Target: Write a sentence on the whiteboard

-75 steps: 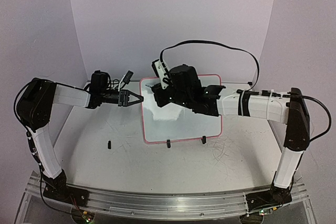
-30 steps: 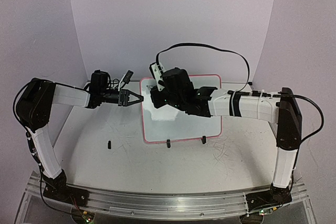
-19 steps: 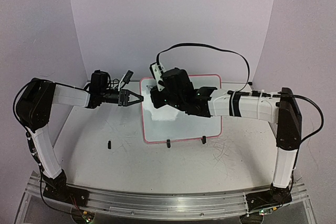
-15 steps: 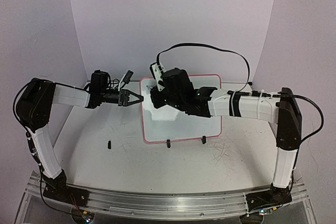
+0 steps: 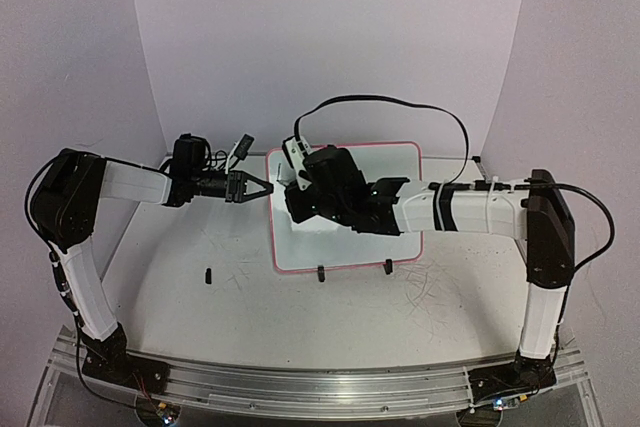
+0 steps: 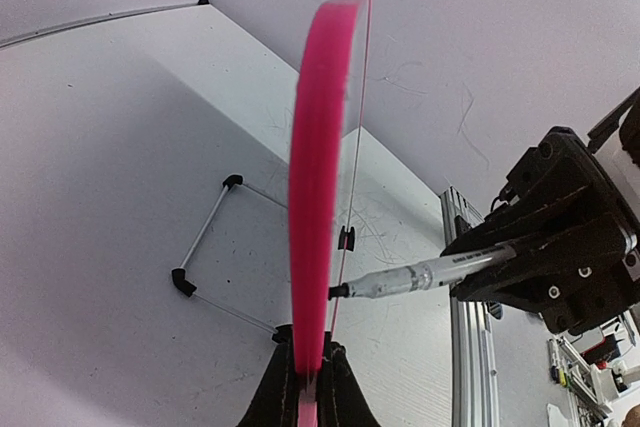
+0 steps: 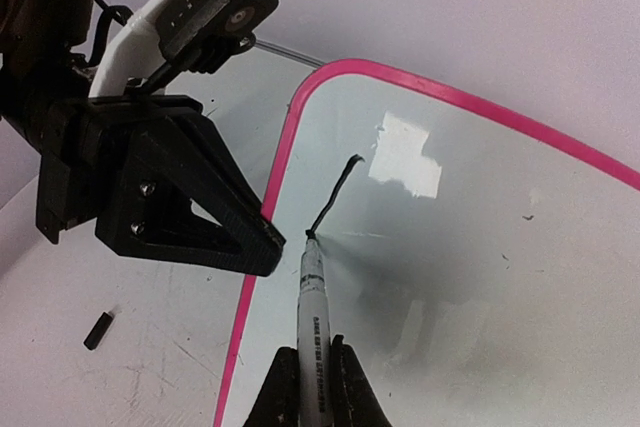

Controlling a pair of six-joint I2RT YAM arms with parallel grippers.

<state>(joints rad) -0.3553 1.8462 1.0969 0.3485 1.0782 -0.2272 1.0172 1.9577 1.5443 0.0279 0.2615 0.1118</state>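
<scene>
While the whiteboard (image 5: 345, 247) stood mid-tabletop (image 5: 250, 317) toward the far edge, L gripper (image 6: 308, 387) pinching its left rim, R gripper (image 7: 305, 387) held a marker (image 7: 312, 317) to its top-left corner: one stroke (image 7: 338, 187) done, rest of sentence outstanding.

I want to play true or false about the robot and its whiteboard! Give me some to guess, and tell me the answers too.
1. The right gripper is holding a marker. True.
2. The whiteboard is full of words. False: only one short black stroke shows on it.
3. The left gripper is shut on the whiteboard's edge. True.
4. The whiteboard lies flat on the table. False: it stands up on its black feet.
5. The marker's tip is on the whiteboard, at the end of the black stroke. True.
</scene>
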